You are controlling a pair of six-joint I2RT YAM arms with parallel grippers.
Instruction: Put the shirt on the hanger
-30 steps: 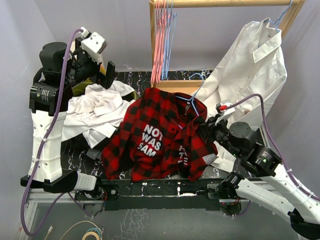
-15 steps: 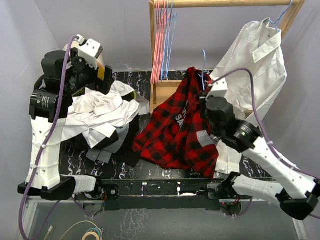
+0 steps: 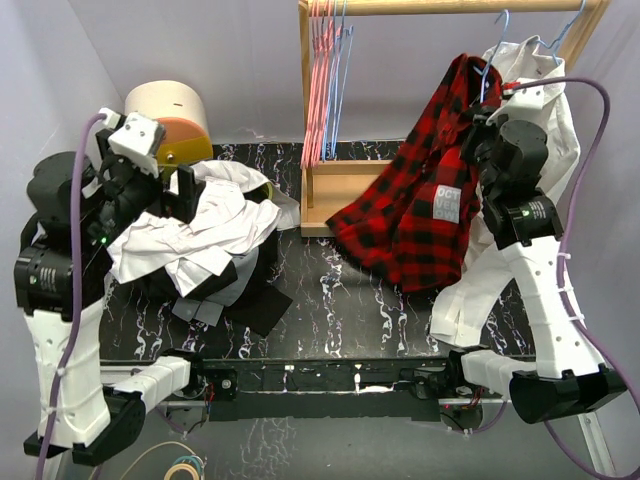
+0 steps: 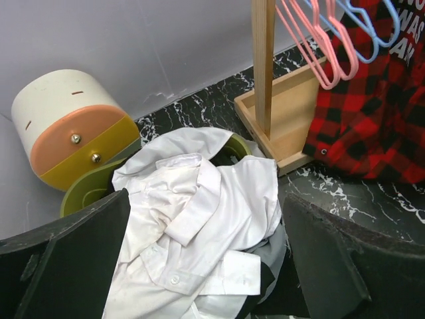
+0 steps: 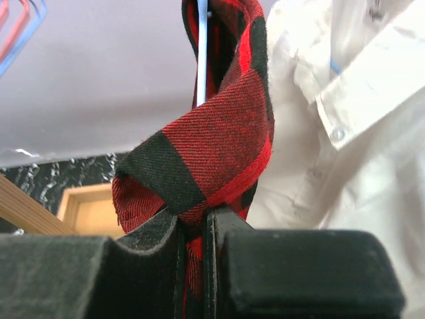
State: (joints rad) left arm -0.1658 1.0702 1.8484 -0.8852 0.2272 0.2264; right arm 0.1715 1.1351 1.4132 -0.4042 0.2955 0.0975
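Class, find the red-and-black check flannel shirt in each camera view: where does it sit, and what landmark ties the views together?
Top external: red-and-black check flannel shirt hangs upper right.
Left wrist: shirt at right edge.
Right wrist: shirt at centre.
Shared landmark: wooden rack base.

The shirt point(image 3: 415, 205) is a red-and-black buffalo check with a small grey-white label patch, and the hanger point(image 5: 202, 60) is pale blue wire. The collared shirt point(image 3: 466, 285) is plain white, as is the top of the garment pile point(image 3: 205, 225). The spare hangers point(image 3: 320, 75) are pink-red and light blue. The bench point(image 3: 340, 300) is black with white marbled veins.
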